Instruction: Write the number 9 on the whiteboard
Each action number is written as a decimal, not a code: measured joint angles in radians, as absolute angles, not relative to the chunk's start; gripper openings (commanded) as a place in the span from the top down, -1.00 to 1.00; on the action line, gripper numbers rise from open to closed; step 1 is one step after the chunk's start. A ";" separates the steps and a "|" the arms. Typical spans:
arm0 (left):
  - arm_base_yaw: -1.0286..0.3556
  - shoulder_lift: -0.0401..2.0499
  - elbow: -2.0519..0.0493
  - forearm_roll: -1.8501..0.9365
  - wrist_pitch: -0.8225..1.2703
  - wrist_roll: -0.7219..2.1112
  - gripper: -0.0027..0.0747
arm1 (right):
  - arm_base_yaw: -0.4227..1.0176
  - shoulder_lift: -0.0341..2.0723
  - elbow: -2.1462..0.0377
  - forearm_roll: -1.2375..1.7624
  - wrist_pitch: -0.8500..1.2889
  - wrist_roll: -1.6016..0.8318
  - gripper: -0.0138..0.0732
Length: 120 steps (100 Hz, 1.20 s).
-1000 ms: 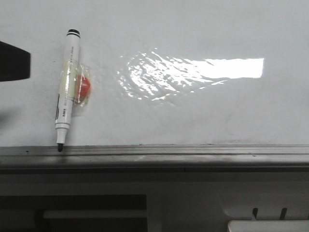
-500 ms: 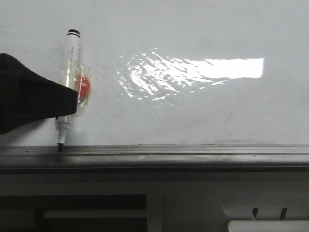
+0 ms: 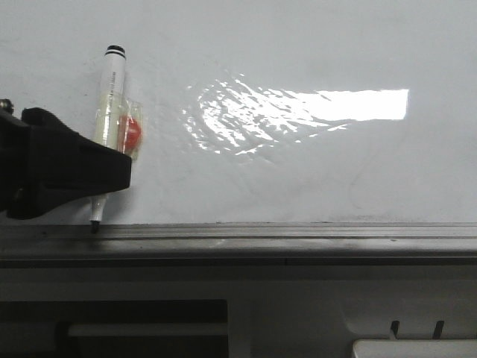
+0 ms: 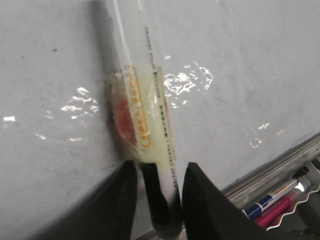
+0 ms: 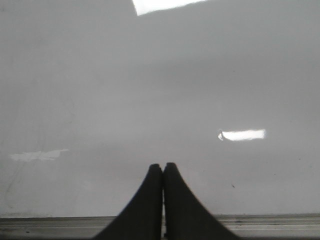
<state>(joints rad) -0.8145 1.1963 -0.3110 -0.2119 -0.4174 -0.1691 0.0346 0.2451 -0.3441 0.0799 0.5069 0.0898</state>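
Observation:
The whiteboard fills the front view, and no drawn number 9 shows on it. A white marker pen lies on it at the left, black tip down on the grey edge rail. My left gripper covers the pen's lower part. In the left wrist view the open fingers straddle the pen, with a small gap on one side. My right gripper is shut and empty over bare board; it is out of the front view.
Clear tape with a red-orange piece is wrapped round the pen. A bright glare patch lies mid-board. Blue and pink markers lie in a tray beyond the rail. A slotted ledge sits below the board.
My left gripper has come in from the left edge and now sits over the pen's lower part. The pen and board have not moved.

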 measured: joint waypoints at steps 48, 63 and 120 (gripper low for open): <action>-0.844 1.149 -0.311 0.013 -0.399 -0.169 0.98 | 0.430 0.432 -0.439 0.155 0.567 -0.098 0.46; -0.864 1.118 -0.311 0.189 -0.399 -0.169 0.98 | 0.608 0.604 -0.539 0.231 0.567 -0.178 -0.08; -0.869 1.117 -0.311 0.442 -0.459 -0.167 0.98 | 0.849 1.034 -0.840 0.253 0.538 -0.194 -0.10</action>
